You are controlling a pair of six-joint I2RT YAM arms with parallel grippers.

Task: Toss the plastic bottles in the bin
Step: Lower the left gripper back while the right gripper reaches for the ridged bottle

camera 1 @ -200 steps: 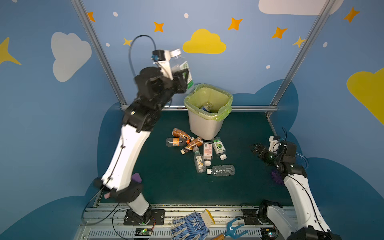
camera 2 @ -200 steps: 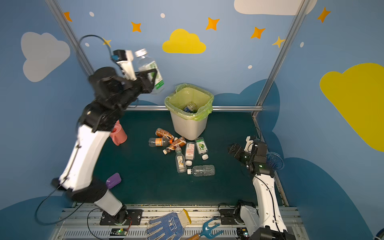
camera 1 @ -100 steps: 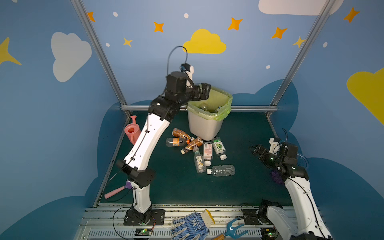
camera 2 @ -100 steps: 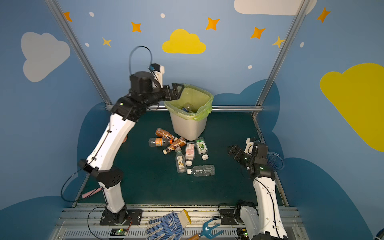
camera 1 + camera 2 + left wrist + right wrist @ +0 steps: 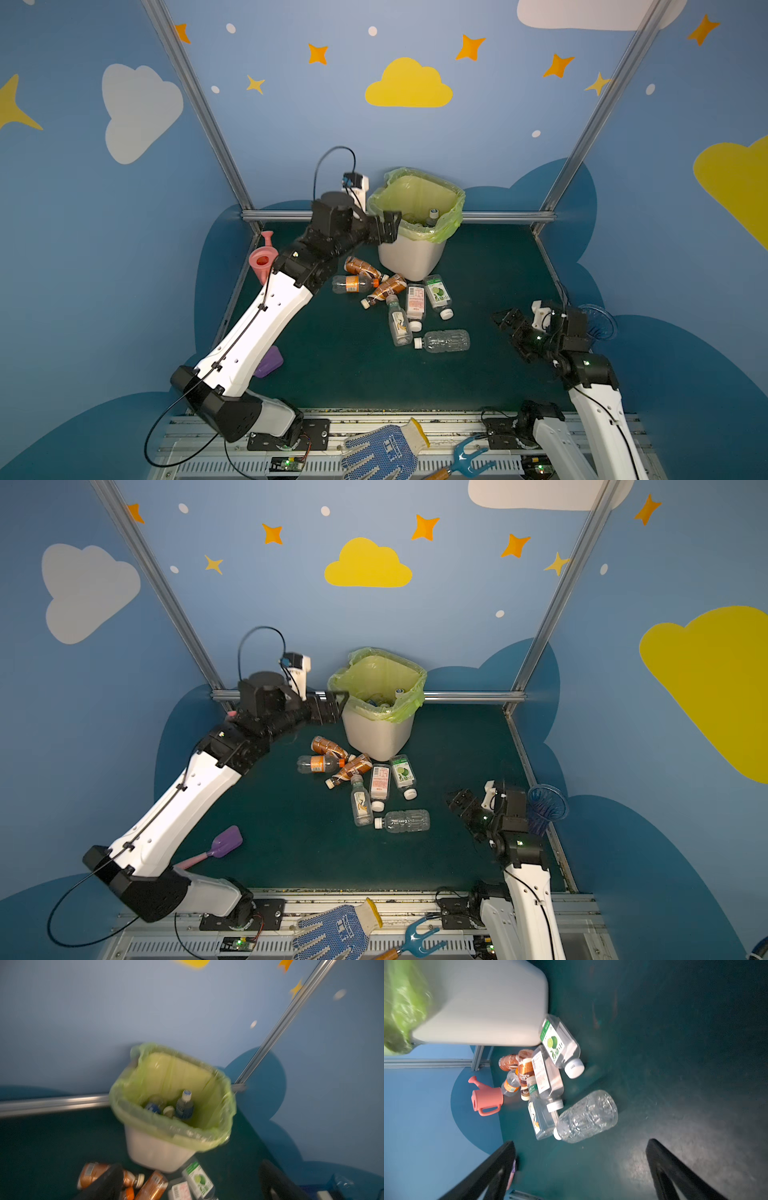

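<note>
Both top views put the bin (image 5: 409,259) at 12 o'clock on the dark green mat (image 5: 332,374): an off-white, tapered tub with a crinkled, translucent green bag (image 5: 415,239) folded over its rim. Most of its inside is hidden from me, and I make out only 1 capped neck. 7 plastic bottles (image 5: 415,301), clear and glossy, lie heaped at 6 o'clock of the bin, the nearest against its base. My left gripper (image 5: 390,226) sits at 9 o'clock of the rim, just beside it, jaws spread and empty. That arm covers part of a pink watering can (image 5: 262,262) and most of a purple scoop (image 5: 270,361). My right gripper (image 5: 509,322) hangs at 3 o'clock of the heap, apart from it. A dotted knit glove (image 5: 382,453) and a blue rake (image 5: 469,457) are cut off at 6 o'clock.

Left wrist view is smeared and the labels are unreadable. A blue-labelled bottle (image 5: 184,1105) stands among others in the bin. The dark fingers (image 5: 104,1184) are wide apart with nothing between them.

Right wrist view is sharper. Its fingers (image 5: 483,1172) are splayed over bare mat, the ribbed label-less bottle (image 5: 587,1115) lies nearest them, and the bin's rim is cut off.
</note>
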